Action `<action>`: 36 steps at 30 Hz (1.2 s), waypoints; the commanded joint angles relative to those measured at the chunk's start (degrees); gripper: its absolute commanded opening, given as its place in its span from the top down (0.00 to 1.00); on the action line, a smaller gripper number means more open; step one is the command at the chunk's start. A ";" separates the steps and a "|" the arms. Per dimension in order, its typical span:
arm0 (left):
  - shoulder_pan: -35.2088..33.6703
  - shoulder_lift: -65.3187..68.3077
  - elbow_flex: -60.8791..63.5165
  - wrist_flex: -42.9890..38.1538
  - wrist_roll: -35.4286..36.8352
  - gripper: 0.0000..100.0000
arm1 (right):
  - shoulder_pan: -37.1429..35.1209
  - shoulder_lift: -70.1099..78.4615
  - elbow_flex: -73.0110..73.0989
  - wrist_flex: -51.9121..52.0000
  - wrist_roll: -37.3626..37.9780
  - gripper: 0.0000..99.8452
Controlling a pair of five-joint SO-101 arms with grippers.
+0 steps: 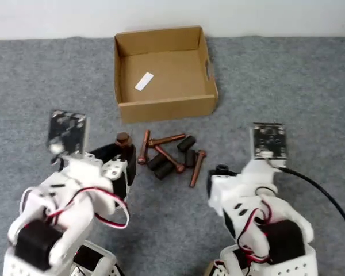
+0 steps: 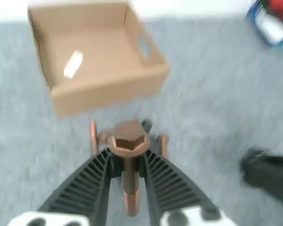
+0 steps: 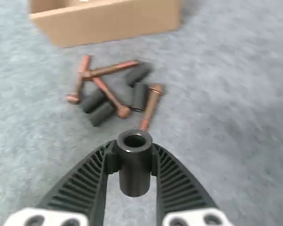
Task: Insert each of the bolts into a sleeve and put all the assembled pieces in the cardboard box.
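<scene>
My left gripper is shut on a copper bolt, held upright with its hex head up; from above that bolt sits left of the pile. My right gripper is shut on a black sleeve with its bore facing up, seen from above as a sleeve right of the pile. Several loose copper bolts and black sleeves lie in a heap on the grey carpet between the arms. The cardboard box stands open behind the heap, with a white slip inside.
Grey carpet covers the table, with free room to either side of the box. Behind it runs a white wall edge. Blue and red items lie far off in the left wrist view.
</scene>
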State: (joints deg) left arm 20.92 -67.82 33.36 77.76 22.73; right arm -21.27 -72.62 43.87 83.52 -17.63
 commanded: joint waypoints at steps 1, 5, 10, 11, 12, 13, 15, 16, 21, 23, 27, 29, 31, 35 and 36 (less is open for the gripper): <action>-0.18 -4.04 0.84 -5.98 0.70 1.00 | -4.70 -0.75 0.97 -5.05 -0.70 0.99; -0.18 -8.97 4.88 -9.85 0.70 1.00 | -8.75 -0.75 3.52 -8.84 -0.70 0.99; -0.09 -15.74 9.36 -15.74 0.70 1.00 | -12.18 -4.18 3.52 -8.92 -0.70 0.99; -0.09 -16.70 9.89 -16.26 0.79 1.00 | -12.18 -6.11 3.78 -8.84 -0.53 0.99; -0.09 -17.67 10.33 -16.62 0.88 1.00 | -12.18 -8.13 4.13 -8.84 -0.44 0.99; -0.09 -18.46 10.68 -16.70 1.14 1.00 | -12.18 -9.98 4.66 -8.84 -0.35 0.99; -0.53 -19.52 10.86 -16.62 2.90 1.00 | -12.18 -12.79 5.89 -8.84 -0.35 0.99; -0.53 -19.87 10.86 -16.44 3.60 1.00 | -12.18 -13.58 6.95 -8.92 -0.35 0.99; -0.18 -20.22 10.95 -16.70 6.15 1.00 | -13.23 -15.78 10.11 -9.54 -0.26 0.99; -0.18 -20.22 10.95 -16.70 8.35 1.00 | -15.08 -16.57 11.25 -9.54 0.62 0.99; 0.00 -20.22 10.95 -16.70 12.48 1.00 | -18.33 -19.65 13.98 -13.93 5.54 0.99; 0.88 -20.13 10.95 -16.70 14.24 1.00 | -19.82 -21.14 15.91 -16.57 9.76 0.99; 2.81 -20.22 10.95 -16.70 15.38 1.00 | -20.70 -21.67 17.58 -18.42 13.45 0.99; 7.12 -19.87 11.03 -16.70 16.26 0.99 | -24.13 -21.58 19.16 -20.97 17.85 0.99; 7.82 -19.87 11.03 -16.70 16.18 0.99 | -25.19 -21.58 19.16 -21.23 18.46 0.99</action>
State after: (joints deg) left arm 26.55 -87.87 44.62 62.99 38.29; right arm -43.87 -93.54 63.65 64.70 -1.98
